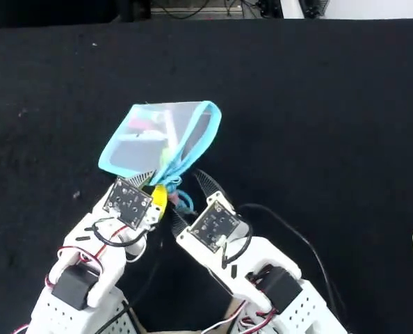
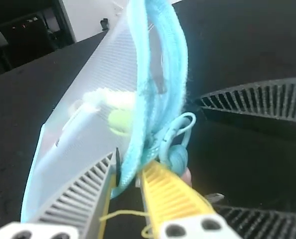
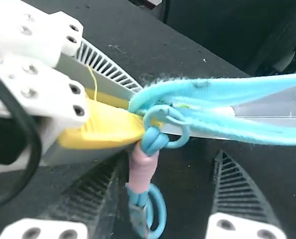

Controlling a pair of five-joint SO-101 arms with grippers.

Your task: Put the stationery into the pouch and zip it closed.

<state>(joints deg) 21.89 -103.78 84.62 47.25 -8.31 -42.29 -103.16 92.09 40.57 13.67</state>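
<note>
- Stretching out beneath both arms and well past their fingertips: black table (image 1: 331,104).
- Held up in the air just ahead of the left gripper (image 2: 129,167): clear pouch (image 1: 151,139) with light-blue trim, one end pinched in that gripper.
- Clamped tight on the pouch's blue edge, grey finger on one side and yellow finger on the other, nothing else held.
- Spread wide just beside the left gripper: right gripper (image 3: 173,157), black fingers on either side of the zip pull, not closed on anything.
- Sitting inside the pouch, beyond the left gripper's fingertips: stationery (image 1: 147,129), pale and greenish pieces seen through the wall.
- Hanging between the right gripper's fingers, closer to one of them: zip pull (image 3: 144,167), with blue ring, pink tab and small blue loop.
</note>
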